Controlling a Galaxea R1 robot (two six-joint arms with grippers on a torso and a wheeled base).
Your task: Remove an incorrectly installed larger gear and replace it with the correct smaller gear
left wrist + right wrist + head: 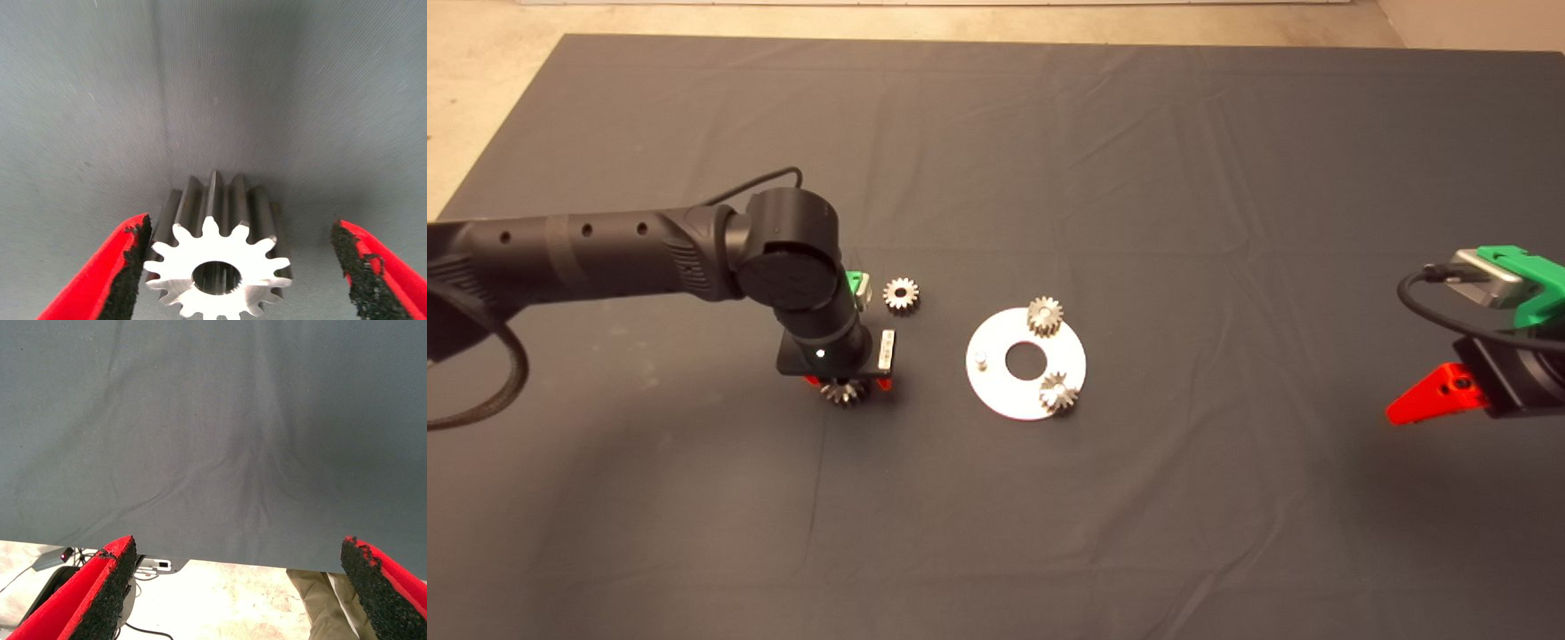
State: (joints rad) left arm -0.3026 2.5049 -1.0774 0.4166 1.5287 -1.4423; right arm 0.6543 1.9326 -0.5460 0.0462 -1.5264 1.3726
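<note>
Mat [1138, 498]: we are working over it, larger gear resting on it.
Plate [996, 391]: lying well aside of left gripper, one peg bare.
Left gripper [243, 267]: spread wide, straddling larger gear [217, 263], one pad touching.
Right gripper [237, 587]: parked, open.
Advice: we are judging it released; lift straight, avoid snagging teeth.
Smaller gear [901, 294]: waiting just beyond the left gripper.

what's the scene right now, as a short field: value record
left gripper: over the mat left of the plate, fingers open around the larger gear
larger gear: on the mat, off the plate
plate: two gears mounted, one pin bare
smaller gear: loose on the mat, beside the left arm
right gripper: open, waiting at the right edge
</note>
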